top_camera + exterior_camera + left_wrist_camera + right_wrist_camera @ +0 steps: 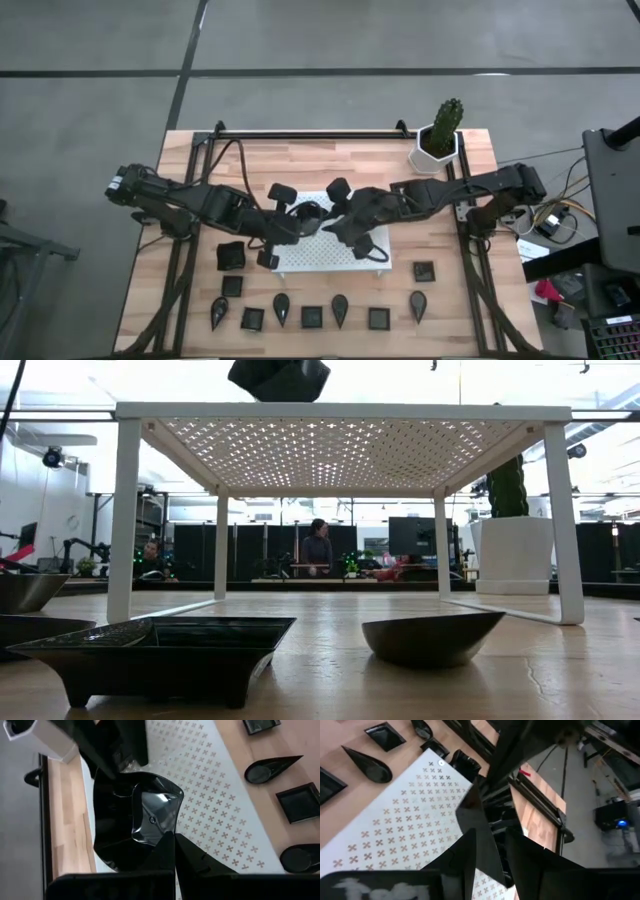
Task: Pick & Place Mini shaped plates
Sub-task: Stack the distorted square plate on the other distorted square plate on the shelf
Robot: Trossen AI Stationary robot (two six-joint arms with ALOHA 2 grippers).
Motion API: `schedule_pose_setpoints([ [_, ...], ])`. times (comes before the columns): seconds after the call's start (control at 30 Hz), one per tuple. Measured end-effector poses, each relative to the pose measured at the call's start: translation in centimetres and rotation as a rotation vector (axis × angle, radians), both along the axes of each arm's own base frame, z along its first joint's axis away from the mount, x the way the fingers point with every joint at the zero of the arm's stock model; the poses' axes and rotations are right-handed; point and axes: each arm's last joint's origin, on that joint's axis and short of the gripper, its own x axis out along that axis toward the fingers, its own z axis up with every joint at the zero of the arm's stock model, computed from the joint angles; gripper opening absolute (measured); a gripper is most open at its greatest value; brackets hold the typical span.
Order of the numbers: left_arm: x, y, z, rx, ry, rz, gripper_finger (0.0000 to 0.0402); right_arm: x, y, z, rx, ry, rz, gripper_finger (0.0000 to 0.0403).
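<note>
Above the white perforated rectangular board (318,243) both arms meet. Left end effector (300,222) is clamped shut on the rim of a glossy black wavy-edged square mini plate (131,822), carried over the board. Right end effector (342,222) hangs just beside it — its fingers stand apart, and whether they touch that plate cannot be made out. Other small black plates, square and teardrop (282,308), lie empty on the wooden worktop (190,180) along the board's near side. A white hexagonal pot with a green cactus (438,140) stands beyond the board's far right corner. From table height, the held dark plate shows — cropped at the top.
</note>
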Motion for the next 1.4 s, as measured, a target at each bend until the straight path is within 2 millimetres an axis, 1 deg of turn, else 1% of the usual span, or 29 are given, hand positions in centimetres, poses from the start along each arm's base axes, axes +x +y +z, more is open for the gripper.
schedule_pose_setpoints([
  [0.2, 0.0, -0.3, 0.6, 0.044, -0.032, -0.030, 0.0000, -0.1, -0.8, 0.1, 0.077, 0.019, 0.023, 0.0100],
  [0.33, 0.0, -0.2, 0.7, 0.054, -0.038, -0.029, 0.0000, -0.1, -0.8, 0.1, 0.083, 0.019, 0.025, 0.0099],
  [0.5, 0.0, -0.2, 0.6, 0.078, -0.037, -0.024, 0.0000, -0.1, -0.7, 0.1, 0.121, 0.024, 0.055, 0.0088],
  [0.73, 0.0, -0.1, 0.6, 0.112, -0.034, -0.015, 0.0000, -0.1, -0.7, 0.1, 0.124, 0.024, 0.054, 0.0054],
  [0.87, 0.1, -0.1, 0.6, 0.114, -0.039, -0.018, 0.0000, -0.2, -0.7, 0.2, 0.123, 0.036, 0.054, 0.0018],
  [1.0, 0.2, -0.1, 0.6, 0.140, -0.055, -0.003, 0.0002, -0.3, -0.7, 0.2, 0.130, 0.038, 0.051, 0.0009],
  [1.13, 0.3, 0.0, 0.8, 0.167, -0.072, 0.014, 0.0024, -0.4, -0.7, 0.1, 0.142, 0.051, 0.029, 0.0008],
  [1.27, 0.4, 0.1, 0.9, 0.232, -0.095, 0.037, 0.0067, -0.6, -0.9, -0.2, 0.098, 0.088, -0.042, 0.0008],
  [1.4, 0.4, 0.2, 1.4, 0.244, -0.121, 0.059, 0.0115, -0.9, -1.1, -0.5, 0.091, 0.123, -0.078, 0.0008],
])
